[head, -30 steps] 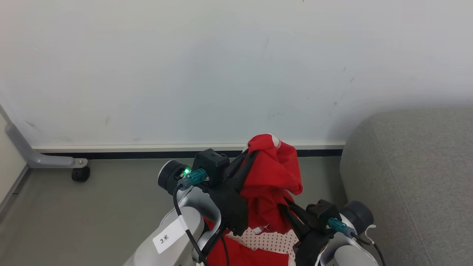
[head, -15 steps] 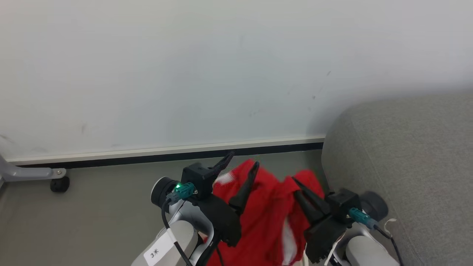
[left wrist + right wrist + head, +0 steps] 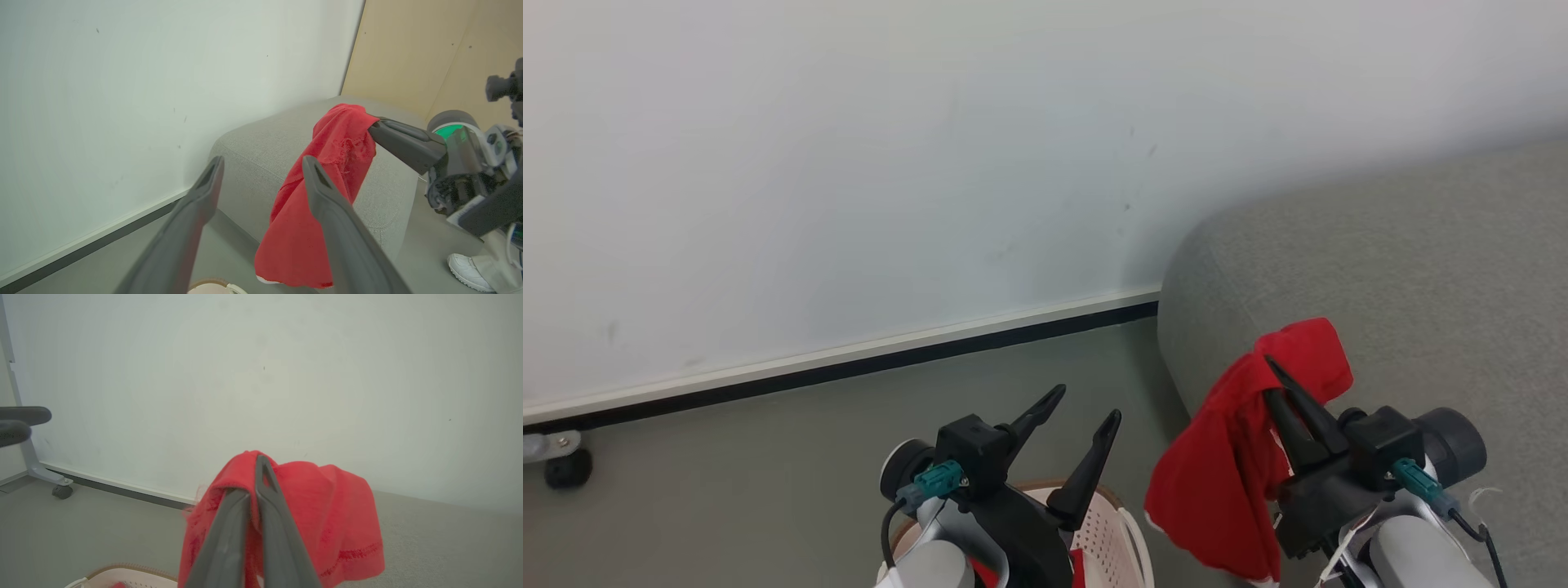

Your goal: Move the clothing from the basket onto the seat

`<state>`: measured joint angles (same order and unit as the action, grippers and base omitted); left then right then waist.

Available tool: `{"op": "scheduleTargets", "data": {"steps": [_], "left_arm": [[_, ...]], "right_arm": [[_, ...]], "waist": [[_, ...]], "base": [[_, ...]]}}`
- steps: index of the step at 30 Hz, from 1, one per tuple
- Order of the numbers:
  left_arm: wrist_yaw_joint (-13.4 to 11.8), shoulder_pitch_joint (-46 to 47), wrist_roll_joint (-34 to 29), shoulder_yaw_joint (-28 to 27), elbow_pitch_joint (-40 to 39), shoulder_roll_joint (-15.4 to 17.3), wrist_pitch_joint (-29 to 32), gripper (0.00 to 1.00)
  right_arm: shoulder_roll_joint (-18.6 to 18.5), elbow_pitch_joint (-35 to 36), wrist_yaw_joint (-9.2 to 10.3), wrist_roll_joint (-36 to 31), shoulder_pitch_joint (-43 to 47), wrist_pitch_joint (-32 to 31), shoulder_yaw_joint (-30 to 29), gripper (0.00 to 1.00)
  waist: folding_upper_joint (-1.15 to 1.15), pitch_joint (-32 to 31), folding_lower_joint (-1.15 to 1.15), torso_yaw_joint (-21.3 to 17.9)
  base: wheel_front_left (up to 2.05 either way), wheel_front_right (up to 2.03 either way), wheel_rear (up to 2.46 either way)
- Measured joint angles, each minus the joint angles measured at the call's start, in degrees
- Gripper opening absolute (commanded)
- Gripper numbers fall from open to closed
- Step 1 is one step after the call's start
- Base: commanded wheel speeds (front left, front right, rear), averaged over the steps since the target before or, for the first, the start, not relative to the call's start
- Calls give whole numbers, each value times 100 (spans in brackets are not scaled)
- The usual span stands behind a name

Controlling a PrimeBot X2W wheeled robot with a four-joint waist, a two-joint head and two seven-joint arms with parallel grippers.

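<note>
Basket (image 3: 1104, 535) left of seat (image 3: 1421, 269) (wall (image 3: 849, 163) behind)

Basket (image 3: 1104, 535) mostly cut off at btm edge.

Red clothing (image 3: 1229, 482) is being gripped by the right gripper (image 3: 1272, 367) at the seat's (image 3: 1421, 278) left edge; the left gripper (image 3: 1086, 403) is being held open above the basket (image 3: 1135, 539).

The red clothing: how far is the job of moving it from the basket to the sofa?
Done: one red garment is out of the basket. In hand: the right gripper, shut on it, holds it hanging by the edge of the sofa, not resting there. The left gripper is open, empty. Left: lay it on the sofa, then fetch the red cloth lying in the basket.
</note>
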<state>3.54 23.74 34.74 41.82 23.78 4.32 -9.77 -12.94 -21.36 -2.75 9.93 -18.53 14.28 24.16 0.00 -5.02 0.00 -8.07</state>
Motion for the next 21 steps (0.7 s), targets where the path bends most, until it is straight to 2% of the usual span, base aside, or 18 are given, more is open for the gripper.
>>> {"op": "scheduleTargets", "data": {"steps": [6, 21], "left_arm": [[56, -158, 9, 154, -189, -22, -100, 100], [52, -291, 5, 383, -281, -83, -192, 100]], "right_arm": [[-216, 476, 123, -31, 196, 1, -143, 0], [-521, 1146, 132, -91, 233, 1, -365, 0]], "waist": [[0, 0, 0, -445], [0, 121, 0, -1626]], "base": [[0, 0, 0], [0, 0, 0]]}}
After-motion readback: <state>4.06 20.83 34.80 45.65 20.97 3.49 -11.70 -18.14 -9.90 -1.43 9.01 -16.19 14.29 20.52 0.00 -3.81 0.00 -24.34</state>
